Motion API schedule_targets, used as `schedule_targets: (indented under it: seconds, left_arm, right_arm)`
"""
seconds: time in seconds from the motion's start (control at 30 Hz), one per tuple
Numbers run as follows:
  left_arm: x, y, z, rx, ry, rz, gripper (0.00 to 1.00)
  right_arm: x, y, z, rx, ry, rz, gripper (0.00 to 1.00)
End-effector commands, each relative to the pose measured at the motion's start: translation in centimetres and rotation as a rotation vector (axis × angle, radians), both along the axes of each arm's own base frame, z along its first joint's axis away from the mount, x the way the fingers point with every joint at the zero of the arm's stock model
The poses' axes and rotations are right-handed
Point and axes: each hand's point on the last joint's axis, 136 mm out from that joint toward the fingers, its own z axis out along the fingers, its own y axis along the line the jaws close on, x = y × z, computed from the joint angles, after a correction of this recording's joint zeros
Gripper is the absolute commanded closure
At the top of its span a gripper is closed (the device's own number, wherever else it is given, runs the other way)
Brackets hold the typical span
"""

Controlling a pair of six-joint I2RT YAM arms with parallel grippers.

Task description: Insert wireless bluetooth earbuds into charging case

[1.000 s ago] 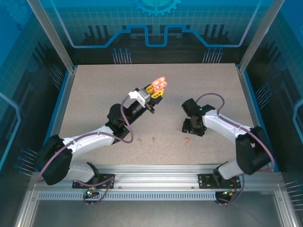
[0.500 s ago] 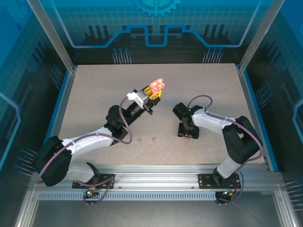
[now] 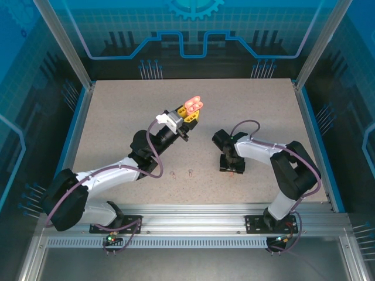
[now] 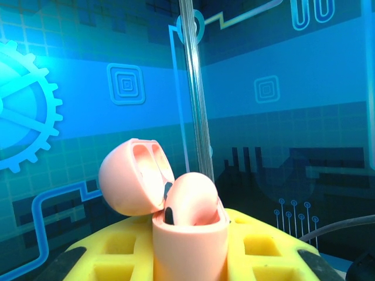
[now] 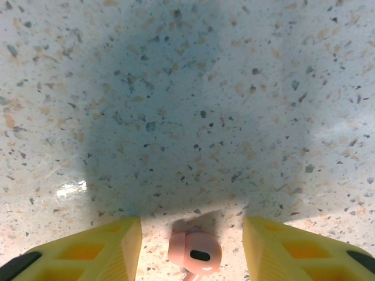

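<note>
The glossy salmon-pink, rounded plastic charging case (image 4: 190, 234) is held raised off the table, clamped between the yellow waffled pads (image 4: 241, 227) of the left gripper (image 3: 192, 113), with its hinged lid (image 4: 132, 175) swung open. A smooth dome is seen inside, possibly one bud already seated. A glossy pink earbud nub (image 5: 195, 253) lies on the speckled stone-like tabletop (image 5: 176, 88), flanked but untouched by the spread fingers of the right gripper (image 3: 232, 166). A pale stemmed earbud (image 3: 173, 174) and a second pale earbud (image 3: 191, 172) are left lying between the arms.
</note>
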Motion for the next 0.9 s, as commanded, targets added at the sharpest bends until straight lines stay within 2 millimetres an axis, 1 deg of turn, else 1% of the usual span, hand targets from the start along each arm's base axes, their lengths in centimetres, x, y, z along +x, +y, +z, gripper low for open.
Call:
schedule_targets:
  seconds: [0.0, 0.23, 0.37, 0.47, 0.57, 0.73, 0.87]
  left_arm:
    - [-0.7, 1.1, 1.6, -0.059, -0.035, 0.004, 1.0]
    - [-0.7, 1.0, 1.7, -0.06, -0.032, 0.002, 1.0]
    - [-0.6, 1.0, 1.6, -0.057, -0.028, 0.0, 1.0]
    - [-0.6, 1.0, 1.7, -0.059, -0.029, -0.001, 1.0]
    - [-0.6, 0.9, 1.6, -0.057, -0.027, -0.003, 1.0]
    - [-0.6, 0.8, 1.6, -0.057, -0.025, -0.006, 1.0]
    - [-0.6, 0.8, 1.7, -0.058, -0.025, -0.007, 1.0]
  right_arm:
    - [-1.3, -0.7, -0.4, -0.027, 0.018, -0.011, 0.51]
    - [-1.5, -0.9, -0.6, -0.022, 0.018, -0.015, 0.56]
    - [-1.6, -1.2, -0.5, -0.022, 0.015, -0.021, 0.57]
    - [-1.5, -1.2, -0.1, -0.012, 0.001, -0.025, 0.57]
    - [-2.3, -2.0, -0.3, -0.022, 0.012, -0.033, 0.58]
    - [-2.3, -2.4, -0.2, -0.019, 0.006, -0.044, 0.58]
    - [-2.1, -2.3, -0.5, -0.014, 0.008, -0.043, 0.59]
